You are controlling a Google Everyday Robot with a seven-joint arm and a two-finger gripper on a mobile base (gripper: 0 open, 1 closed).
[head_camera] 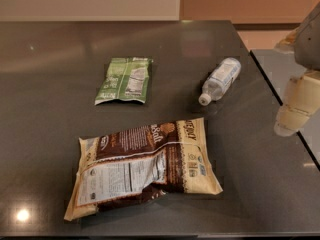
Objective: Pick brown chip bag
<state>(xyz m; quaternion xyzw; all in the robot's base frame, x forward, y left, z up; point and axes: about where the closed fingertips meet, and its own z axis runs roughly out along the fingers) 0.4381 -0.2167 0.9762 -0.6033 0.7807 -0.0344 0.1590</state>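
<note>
Gripper [295,106] hovers right of the brown chip bag [142,166], well apart; open and empty.

- The gripper [292,115] hangs at the right, over the right rim of the worktop [45,134]. The arm above it is cut off by the picture's right edge.
- The worktop runs out of view at the left and bottom edges.
- The label print on the brown chip bag [142,166] cannot be read.
- The wording on the green bag [125,80] and the bottle [220,80] cannot be made out either.
</note>
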